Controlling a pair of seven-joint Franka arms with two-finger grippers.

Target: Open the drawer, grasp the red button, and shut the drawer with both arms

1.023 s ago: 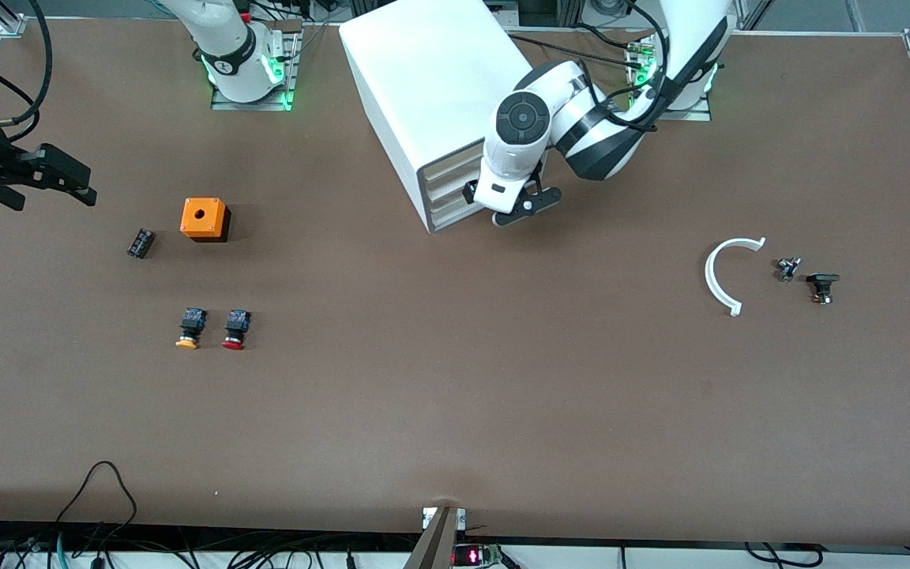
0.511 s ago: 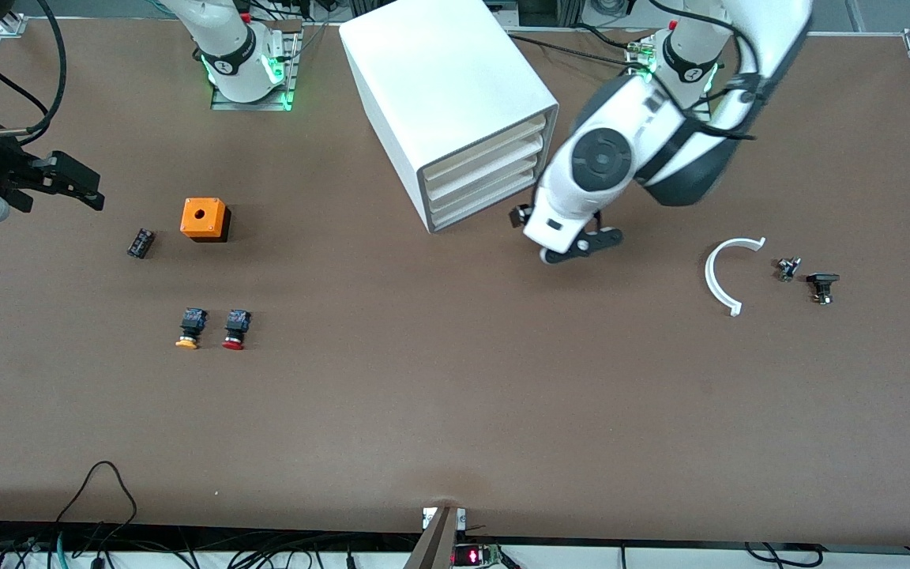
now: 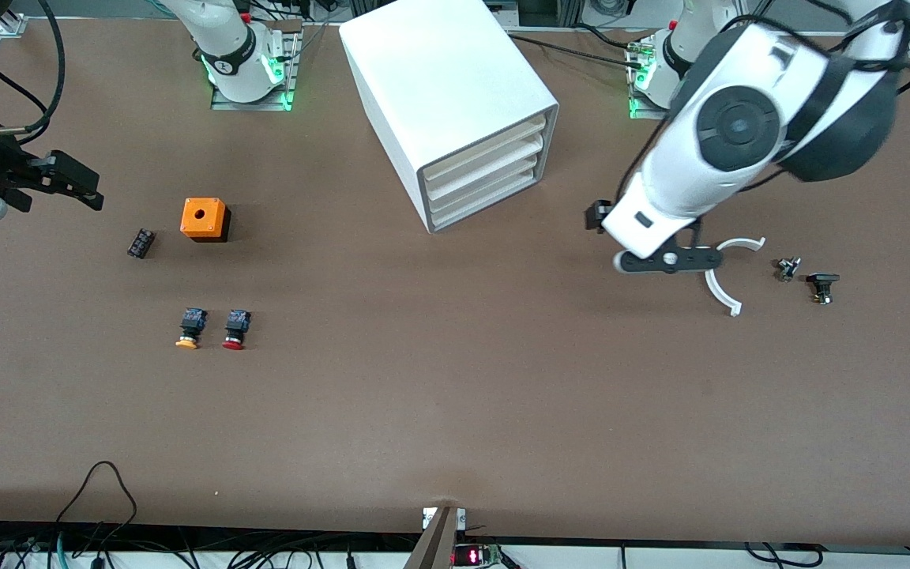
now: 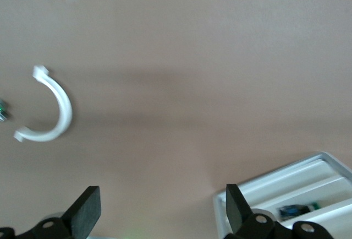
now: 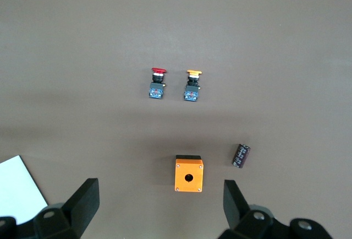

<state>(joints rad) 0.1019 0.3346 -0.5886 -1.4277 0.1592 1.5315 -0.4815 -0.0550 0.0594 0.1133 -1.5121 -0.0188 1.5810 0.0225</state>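
Brown tabletop: white four-drawer cabinet (image 3: 455, 103), drawers all in. Red-capped push button (image 3: 235, 329) on table nr orange one. Left gripper (image 3: 667, 259) over white arc, right gripper (image 3: 68, 180) waiting; both wide apart, holding nil.

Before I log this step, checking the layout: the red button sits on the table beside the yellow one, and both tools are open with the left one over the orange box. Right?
Not quite. The front view shows the left tool over the white curved piece; the orange box lies at the right arm's end. The red button beside the yellow one and the open right tool hold.
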